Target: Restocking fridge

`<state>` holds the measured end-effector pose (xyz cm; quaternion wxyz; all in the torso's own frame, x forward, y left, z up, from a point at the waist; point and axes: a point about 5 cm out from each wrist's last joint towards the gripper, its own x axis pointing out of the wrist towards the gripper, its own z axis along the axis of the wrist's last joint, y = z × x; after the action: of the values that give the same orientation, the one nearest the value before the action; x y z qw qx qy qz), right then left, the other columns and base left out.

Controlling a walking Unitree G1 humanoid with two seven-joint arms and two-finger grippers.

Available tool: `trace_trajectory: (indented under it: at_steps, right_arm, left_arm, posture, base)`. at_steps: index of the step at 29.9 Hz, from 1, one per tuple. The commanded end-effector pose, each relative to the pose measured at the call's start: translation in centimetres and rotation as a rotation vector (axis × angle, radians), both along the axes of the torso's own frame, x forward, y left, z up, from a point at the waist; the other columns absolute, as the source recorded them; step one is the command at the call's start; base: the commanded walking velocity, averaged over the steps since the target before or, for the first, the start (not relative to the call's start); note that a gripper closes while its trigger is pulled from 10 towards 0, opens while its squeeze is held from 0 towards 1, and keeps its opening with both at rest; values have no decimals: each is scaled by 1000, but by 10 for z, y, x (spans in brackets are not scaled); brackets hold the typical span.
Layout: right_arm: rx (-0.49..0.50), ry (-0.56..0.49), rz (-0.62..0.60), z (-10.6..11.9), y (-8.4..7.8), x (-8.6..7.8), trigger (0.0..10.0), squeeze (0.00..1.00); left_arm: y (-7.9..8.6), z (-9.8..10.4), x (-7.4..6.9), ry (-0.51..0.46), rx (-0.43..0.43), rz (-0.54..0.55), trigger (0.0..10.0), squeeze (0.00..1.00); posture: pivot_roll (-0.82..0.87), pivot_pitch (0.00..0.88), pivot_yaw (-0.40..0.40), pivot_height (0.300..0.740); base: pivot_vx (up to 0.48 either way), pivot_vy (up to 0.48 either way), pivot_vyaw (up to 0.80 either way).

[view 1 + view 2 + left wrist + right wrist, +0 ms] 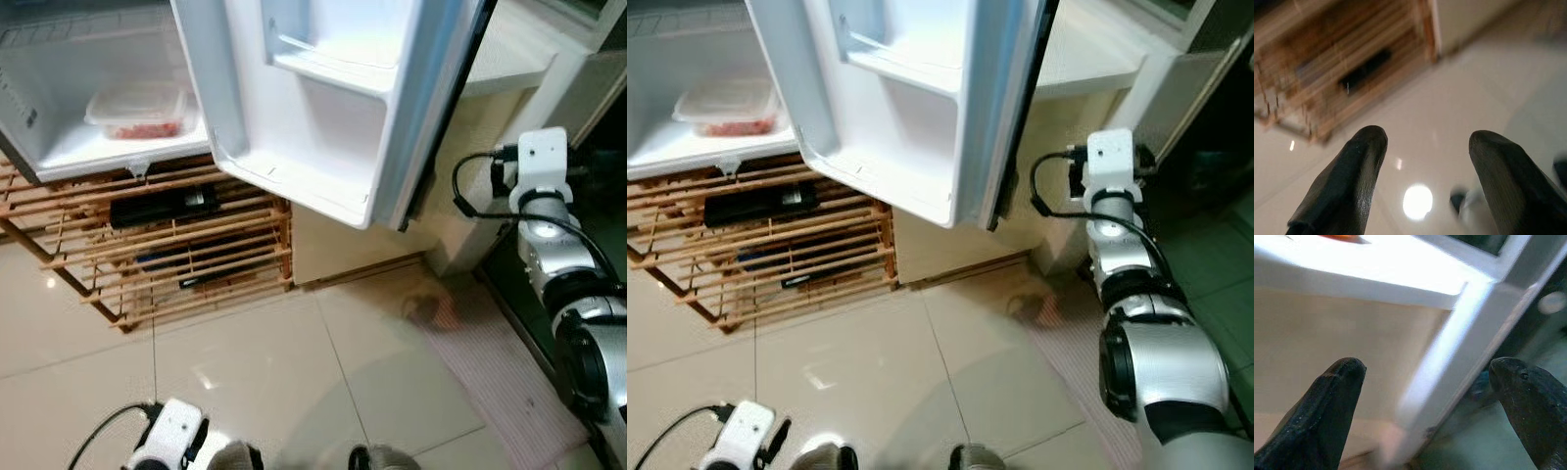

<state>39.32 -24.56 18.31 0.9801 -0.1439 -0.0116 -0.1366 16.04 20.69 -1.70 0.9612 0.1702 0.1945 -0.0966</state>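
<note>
1. The floor (245, 372) is pale glossy tile with lamp glare on it; a ribbed pinkish mat (509, 377) lies to the right, near the right arm.
2. A white fridge (59, 147) stands open; its door (333, 108) swings out toward the camera, with moulded shelves on the inner side.
3. On the fridge's bottom shelf sits a clear lidded container (137, 110) holding something red.
4. Under the fridge stands a wooden slatted rack (176, 255); a dark bottle (167, 206) lies on its side on the upper tier, and other dark things lie lower, too dim to name.
5. To the right of the door a pale counter (509, 64) juts out over a cream cabinet front.
6. The left gripper (1422, 147) hangs low over the tile, its fingers (1352, 171) spread wide and holding nothing.
7. The right gripper (1425, 377) is raised near the counter's white edge, its fingers (1327, 401) likewise wide apart and empty.
8. No label or writing can be read anywhere; the bottle's label is only a pale smudge.
9. Both wrist views are blurred, and the fridge's upper part is cut off by the frame.
</note>
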Motion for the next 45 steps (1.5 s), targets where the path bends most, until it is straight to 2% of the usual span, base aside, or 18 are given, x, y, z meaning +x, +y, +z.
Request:
trace_trajectory:
  at_steps: [1,4,6,10,12,16,18,23,26,27,28,30,31,32,34,36,40,45]
  right_arm:
    - [86,-1,17,2,3,3,10000,0]
    - [145,-17,64,8,13,7,10000,0]
    - [259,-29,146,14,31,13,10000,0]
    - [302,-32,193,16,40,16,10000,0]
    - [436,-39,319,16,62,19,10000,0]
    - [495,-45,393,16,74,19,10000,0]
    - [553,-59,508,14,94,17,10000,0]
    - [592,-76,663,14,115,11,10000,0]
    - [687,-83,751,16,125,2,10000,0]
    - [766,-70,853,21,136,-12,10000,0]
    - [900,-24,1046,31,156,-43,10000,0]
    - [1001,1,1211,44,165,-72,10000,0]
    - [1033,6,1345,53,165,-95,10000,0]
    - [1032,9,1384,56,164,-102,10000,0]
    - [1033,7,1381,55,154,-105,10000,0]
    - [1002,40,1236,37,123,-96,10000,0]
    - [964,55,1153,30,108,-95,10000,0]
    - [913,105,1061,24,109,-99,10000,0]
  left_arm:
    - [-16,15,10,-53,-69,-38,10000,0]
    - [-37,35,21,-121,-129,-91,10000,0]
    - [-64,56,35,-186,-179,-153,10000,0]
    - [-70,61,40,-195,-192,-159,10000,0]
    - [-66,47,39,-102,-180,-148,10000,0]
    - [-61,25,33,40,-113,-151,10000,0]
    - [-46,-8,26,215,-45,-88,10000,0]
    - [-32,-26,28,315,38,-23,10000,0]
    - [-29,-33,30,356,63,-10,10000,0]
    - [-27,-40,28,415,79,14,10000,0]
    - [-25,-50,26,505,97,44,10000,0]
    - [-26,-57,23,579,96,49,10000,0]
    - [-30,-62,19,662,86,30,10000,0]
    - [-31,-64,17,697,81,19,10000,0]
    - [-35,-65,16,733,50,5,10000,0]
    - [-41,-66,18,774,5,-3,10000,0]
    - [-42,-65,25,761,3,22,10000,0]
    - [-60,-57,46,613,-65,5,10000,0]
  posture:
    - [79,242,-30,740]
    - [77,247,-35,740]
    - [70,249,-42,740]
    - [63,248,-49,740]
    - [45,240,-58,740]
    - [35,233,-59,740]
    - [2,222,-60,740]
    - [-38,195,-64,740]
    - [-51,180,-66,740]
    - [-58,169,-64,740]
    - [-73,154,-66,740]
    - [-82,143,-66,740]
    - [-87,131,-66,740]
    - [-87,131,-66,740]
    - [-99,122,-64,740]
    - [-124,103,-59,740]
    - [-132,80,-52,740]
    - [-117,41,-52,740]
  base:
    - [0,0,0]
    - [0,0,0]
    - [0,0,0]
    - [0,0,0]
    - [0,0,0]
    - [0,0,0]
    - [0,0,0]
    - [0,0,0]
    - [0,0,0]
    - [0,0,0]
    - [0,0,0]
    - [0,0,0]
    - [0,0,0]
    - [0,0,0]
    - [0,0,0]
    - [0,0,0]
    - [0,0,0]
    - [0,0,0]
